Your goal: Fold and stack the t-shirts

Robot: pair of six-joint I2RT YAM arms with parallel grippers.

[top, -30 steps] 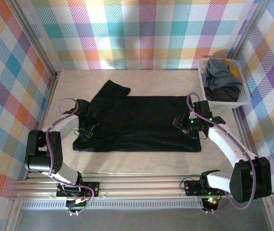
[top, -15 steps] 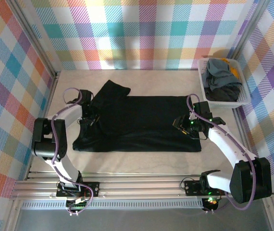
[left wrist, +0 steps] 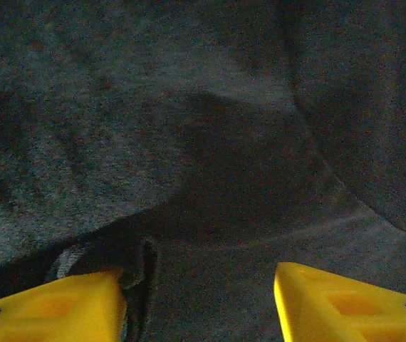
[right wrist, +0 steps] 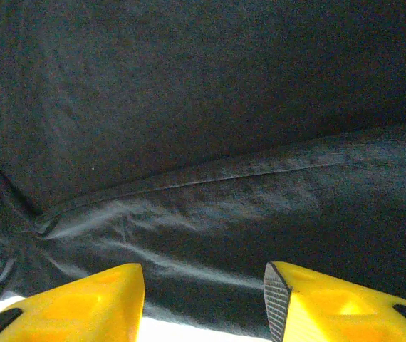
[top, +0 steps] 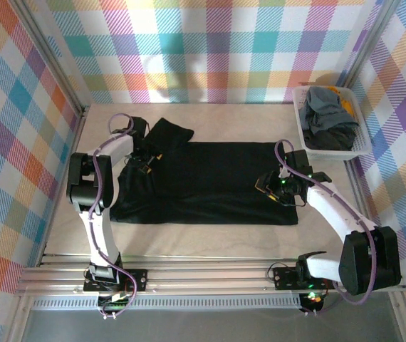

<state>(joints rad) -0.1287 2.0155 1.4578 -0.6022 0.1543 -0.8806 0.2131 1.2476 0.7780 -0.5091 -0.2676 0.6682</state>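
A large black t-shirt (top: 210,187) lies spread flat in the middle of the table, one sleeve sticking out at its far left corner. My left gripper (top: 148,158) hovers over that corner, open, with dark cloth (left wrist: 189,107) under its yellow fingers (left wrist: 53,310) and a fold beside the left one. At the shirt's right edge my right gripper (top: 268,187) is open low over the hem (right wrist: 210,178), nothing pinched. Grey-blue (top: 323,107), dark (top: 331,139) and yellow-orange (top: 346,107) t-shirts lie heaped in the basket.
The white slatted basket (top: 300,127) stands at the far right corner against the checked wall. Bare table (top: 189,239) runs along the near side of the black shirt, and a pale strip of it (right wrist: 189,333) shows under the hem. Checked walls enclose three sides.
My left arm has swung from the shirt's near left part up to its far left corner; its jaws shut briefly and are open again. The shirt's left side lies flatter. The right arm barely moved.
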